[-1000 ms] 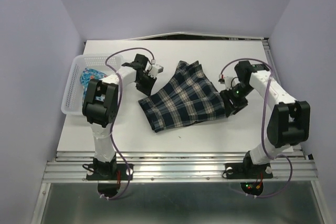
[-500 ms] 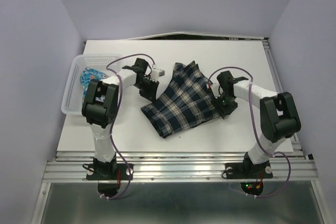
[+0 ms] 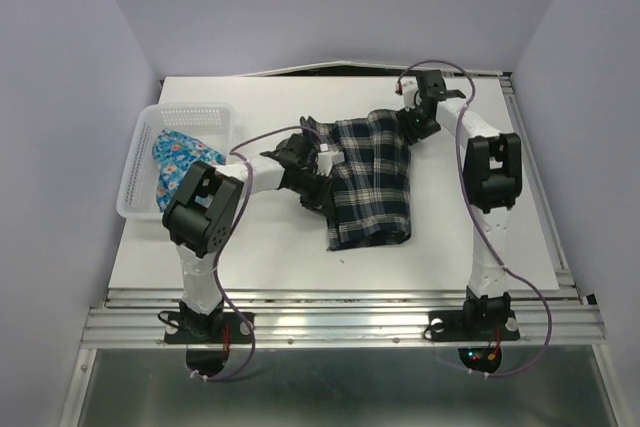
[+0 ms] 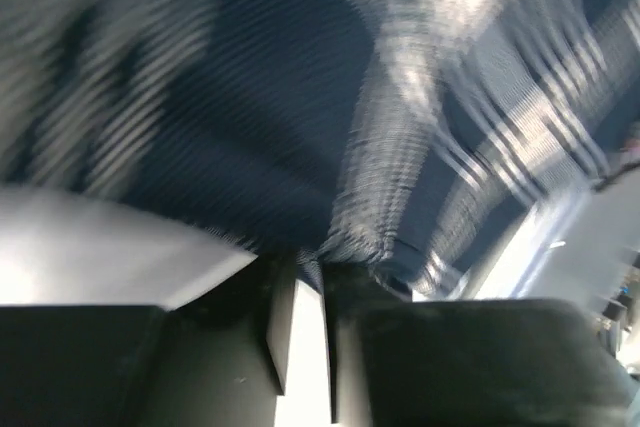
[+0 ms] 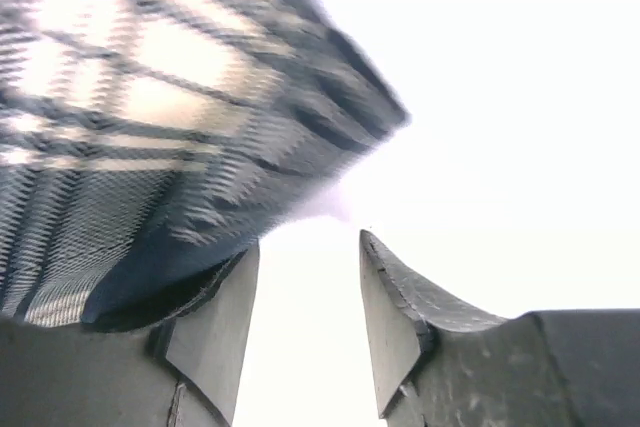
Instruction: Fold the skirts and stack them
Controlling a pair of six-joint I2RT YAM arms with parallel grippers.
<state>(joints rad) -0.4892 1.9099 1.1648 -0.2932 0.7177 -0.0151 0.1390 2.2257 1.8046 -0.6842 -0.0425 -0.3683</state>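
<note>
Left wrist view is badly blurred: the left gripper (image 4: 322, 272), jaws narrow, pinches a gathered edge of the plaid skirt (image 3: 370, 182), which lies on the table (image 3: 250, 247). The right gripper (image 5: 305, 247) gapes at the skirt's far corner, with cloth beside one finger. The floral skirt (image 3: 178, 157) sits half-hidden in the basket (image 3: 190, 112).

Nothing legible anywhere: no text, label, brand, number or sign to read in any view.
</note>
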